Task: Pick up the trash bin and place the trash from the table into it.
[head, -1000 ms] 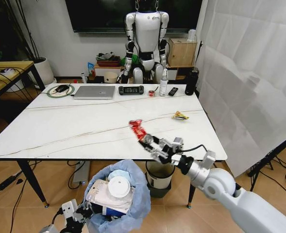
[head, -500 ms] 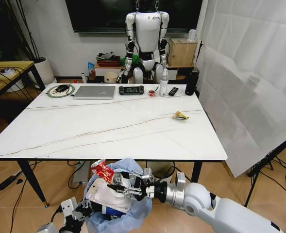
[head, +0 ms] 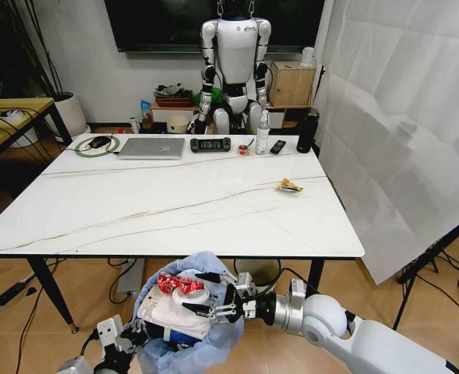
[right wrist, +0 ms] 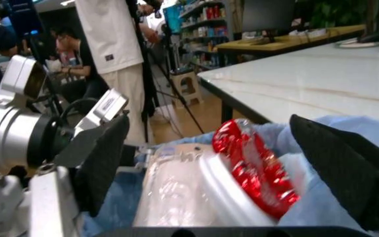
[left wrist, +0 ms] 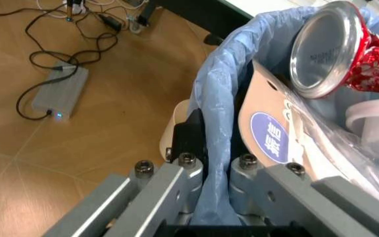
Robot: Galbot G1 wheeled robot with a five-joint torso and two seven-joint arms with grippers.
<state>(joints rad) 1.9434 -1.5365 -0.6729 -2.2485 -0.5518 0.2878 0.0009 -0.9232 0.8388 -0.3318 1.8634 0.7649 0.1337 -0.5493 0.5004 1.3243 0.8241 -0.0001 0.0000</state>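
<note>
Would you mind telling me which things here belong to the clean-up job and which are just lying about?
Part of the job:
- trash bin, held by the left gripper
- crushed red can, lying on top inside it
- right gripper, open over the bin
- yellow wrapper on the table

Just lying about:
- laptop
- game controller
- remote
- black bottle

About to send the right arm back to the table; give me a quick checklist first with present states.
1. Right hand open, fingers spread over the trash bin: ok.
2. Crushed red can lying on top of the litter in the bin, apart from the fingers: ok.
3. Left hand shut on the bin's bag-lined rim: ok.
4. Bin room: litter heaped to the rim, can perched high: not ok.
5. Trash left on the table: yellow wrapper near the right edge: not ok.
</note>
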